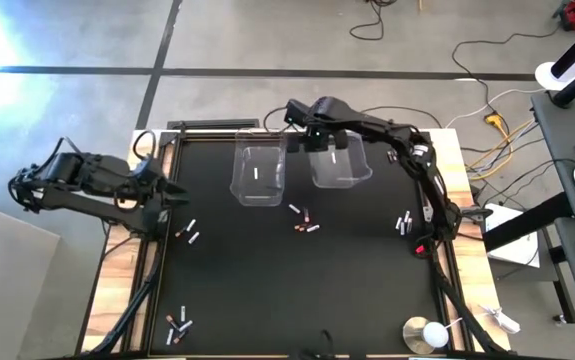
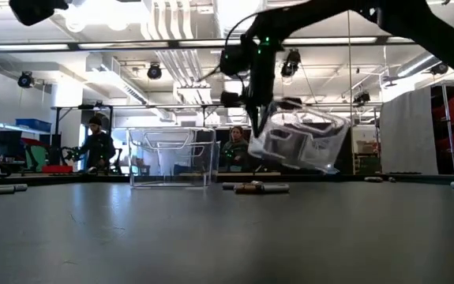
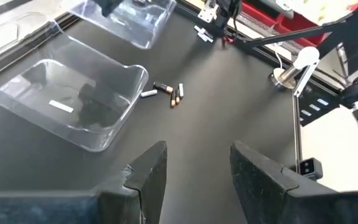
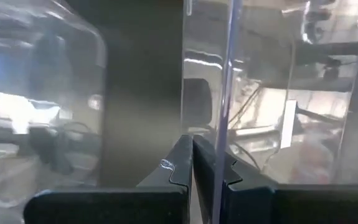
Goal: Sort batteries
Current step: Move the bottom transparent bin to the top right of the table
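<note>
Table (image 1: 267, 290): black mat, wooden border, both arms reaching in from opposite sides.

Bins: two clear plastic trays at the far end. Left bin (image 1: 258, 174) sits flat with a flat white label on its bottom. Right bin (image 1: 341, 163) is lifted and tilted in the low view (image 2: 299, 142), clear of the mat, also with a white label. Thin-walled, light, slightly flexible, glossy; likely to twist or slip if gripped at a single rim point.

Right gripper (image 1: 312, 135): fingers pinched together on the wall of the right bin; wrist view shows the clear wall (image 4: 219, 112) running between the fingertips.

Left gripper (image 1: 172, 190): fingers apart, holding nothing, at the mat's left edge, near two cells (image 1: 189, 232).

Batteries, loose: cluster of pale and dark copper-ended cells (image 1: 304, 220) just in front of the bins; a few at the right edge (image 1: 403, 223); a few at the near left corner (image 1: 178, 322). Judgement: small, rigid, smooth cylinders, light, prone to rolling. Best taken across the middle of the barrel, fingers square to its axis, one at a time; touching neighbours in the central cluster risk being nudged away.
</note>
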Motion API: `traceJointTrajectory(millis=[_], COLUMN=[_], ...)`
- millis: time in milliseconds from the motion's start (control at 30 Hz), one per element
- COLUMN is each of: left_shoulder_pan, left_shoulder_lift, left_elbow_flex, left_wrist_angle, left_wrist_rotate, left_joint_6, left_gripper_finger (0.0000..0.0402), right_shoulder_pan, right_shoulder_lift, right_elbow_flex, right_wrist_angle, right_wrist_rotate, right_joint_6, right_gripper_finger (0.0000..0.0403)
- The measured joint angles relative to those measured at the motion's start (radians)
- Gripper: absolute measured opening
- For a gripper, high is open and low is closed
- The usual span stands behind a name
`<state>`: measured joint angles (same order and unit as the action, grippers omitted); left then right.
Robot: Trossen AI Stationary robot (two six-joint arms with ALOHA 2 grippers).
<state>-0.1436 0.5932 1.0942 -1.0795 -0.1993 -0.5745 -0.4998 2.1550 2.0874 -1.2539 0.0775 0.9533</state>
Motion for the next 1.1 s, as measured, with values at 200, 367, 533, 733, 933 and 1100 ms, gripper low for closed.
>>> traceJointTrajectory(millis=[200, 367, 533, 733, 933, 1100], left_shoulder_pan=[0.000, 0.000, 0.000, 0.000, 0.000, 0.000], left_shoulder_lift=[-0.060, -0.086, -0.097, -0.098, -0.099, -0.099], left_elbow_flex=[-0.037, -0.043, -0.043, -0.044, -0.044, -0.044], left_wrist_angle=[-0.002, -0.002, -0.002, -0.001, -0.001, 0.006], left_wrist_rotate=[0.000, 0.000, 0.000, 0.000, 0.000, 0.039], left_joint_6=[-0.020, -0.020, -0.017, -0.014, -0.019, -0.075], left_gripper_finger=[0.0155, 0.0155, 0.0155, 0.0155, 0.0155, 0.0155], right_shoulder_pan=[0.003, 0.014, 0.029, 0.035, 0.046, 0.047], right_shoulder_lift=[0.007, 0.007, 0.007, 0.005, 0.005, 0.006], right_elbow_flex=[-0.109, -0.172, -0.211, -0.248, -0.246, -0.212], right_wrist_angle=[0.021, 0.111, 0.186, 0.242, 0.251, 0.246], right_wrist_rotate=[-0.029, -0.096, -0.125, -0.130, -0.067, -0.031], right_joint_6=[0.051, 0.090, 0.141, 0.181, 0.171, 0.146], right_gripper_finger=[0.0009, 0.0009, 0.0009, 0.0017, 0.0045, 0.0096])
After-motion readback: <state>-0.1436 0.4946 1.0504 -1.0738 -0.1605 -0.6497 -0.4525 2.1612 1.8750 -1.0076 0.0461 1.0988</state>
